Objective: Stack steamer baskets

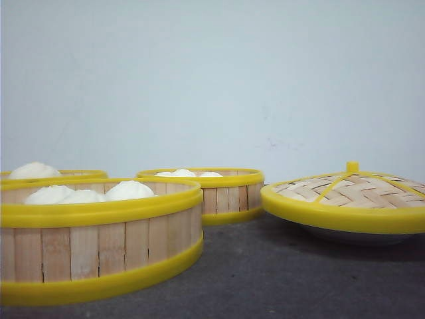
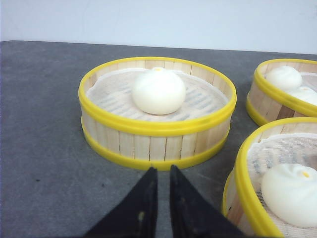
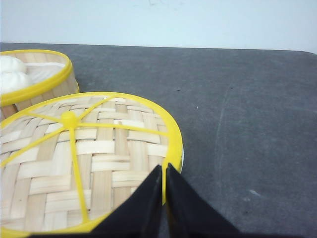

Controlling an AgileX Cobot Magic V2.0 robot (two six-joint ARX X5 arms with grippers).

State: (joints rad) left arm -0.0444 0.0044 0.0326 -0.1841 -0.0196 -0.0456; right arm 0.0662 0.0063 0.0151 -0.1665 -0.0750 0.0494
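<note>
A dark grey, slightly speckled table (image 1: 279,279) runs back to a plain pale wall (image 1: 219,73), bare except for a few faint marks; the two meet in a straight line at the far edge. Three steamer baskets stand on the table, none stacked. In the front view the near basket (image 1: 99,246) sits at the left and holds three white buns (image 1: 89,193). The far-left basket (image 1: 73,174) peeks out behind it, with one bun showing over its rim. The middle basket (image 1: 212,193) stands farther back toward the centre, with buns of its own. To the right lies the woven lid (image 1: 352,196), yellow-rimmed with a small knob; a pale edge beneath it suggests a plate, though little of that shows. The left wrist view shows the single-bun basket (image 2: 156,136) lined with white cloth (image 2: 114,94), with parts of the other two baskets beside it, all apart from one another. The left gripper (image 2: 164,173) hovers just short of that basket's wall, its black fingers (image 2: 148,193) pressed nearly together and holding nothing. The right gripper (image 3: 164,171) hangs at the lid's rim, its fingers likewise closed and empty; whether they touch the rim cannot be told.
</note>
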